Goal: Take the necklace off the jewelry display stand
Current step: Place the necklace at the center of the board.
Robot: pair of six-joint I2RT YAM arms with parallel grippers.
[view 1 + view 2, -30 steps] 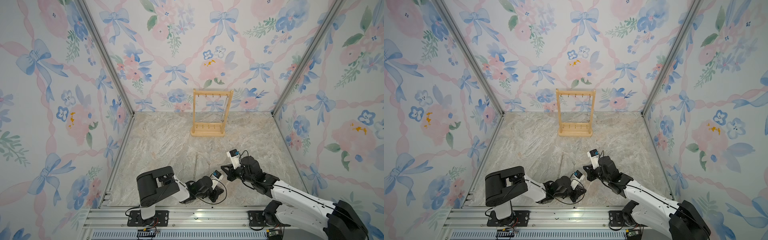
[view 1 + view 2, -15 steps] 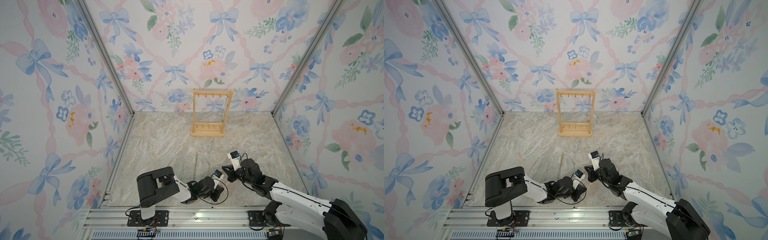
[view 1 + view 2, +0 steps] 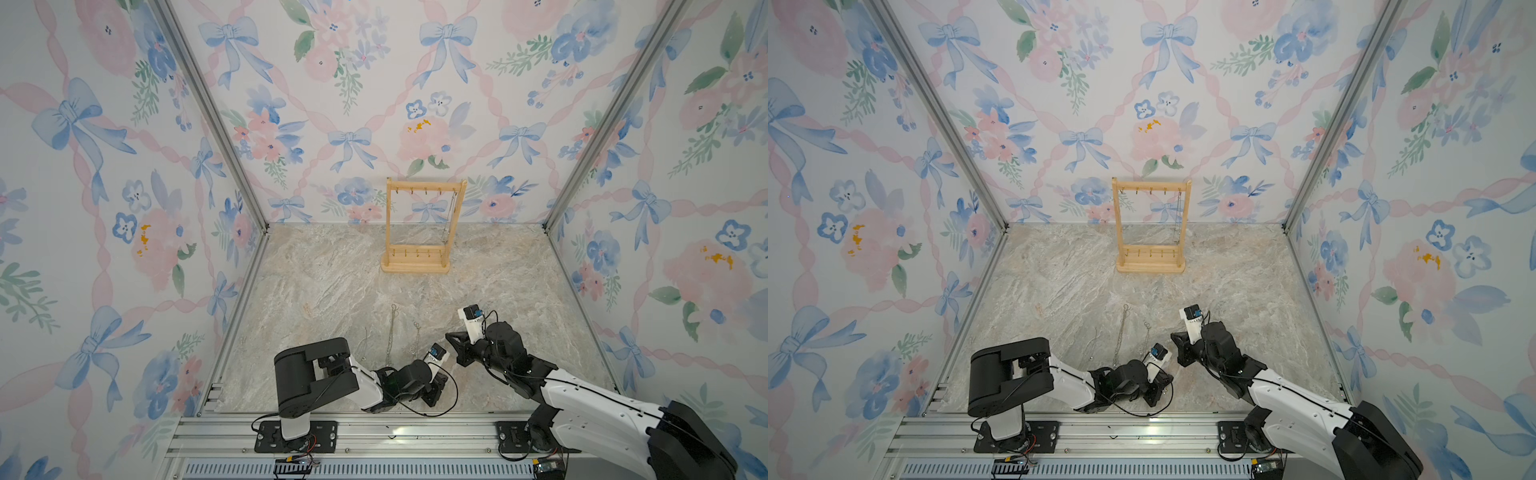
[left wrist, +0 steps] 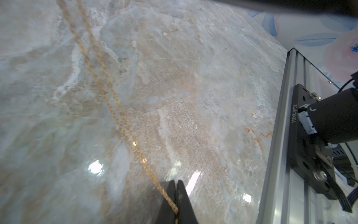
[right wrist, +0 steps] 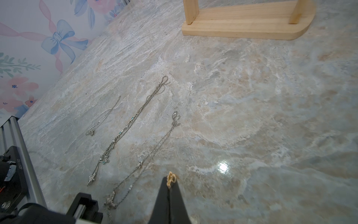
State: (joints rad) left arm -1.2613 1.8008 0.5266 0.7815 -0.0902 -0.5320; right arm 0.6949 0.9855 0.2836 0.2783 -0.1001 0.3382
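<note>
Marble tabletop (image 3: pixel 332 291), gold necklace (image 4: pixel 135 143) in left claw (image 4: pixel 175 184) and right claw (image 5: pixel 170 182)

Left wrist view: left gripper (image 4: pixel 175 184) is cropped by the frame edge, only its fingertips show. The gold chain (image 4: pixel 116 108) runs out of frame and goes soft at the far end.

Right wrist view: right gripper (image 5: pixel 170 183) is cropped too. The jewelry display stand (image 5: pixel 244 25) is cut off just above the base. One end of the nearest silver necklace (image 5: pixel 135 170) exits the frame by the left arm (image 5: pixel 38 213).

Both top views: gold chain too thin to make out. Hooks (image 3: pixel 424 190) too small to tell which carries the hanging necklace (image 3: pixel 451 220).
</note>
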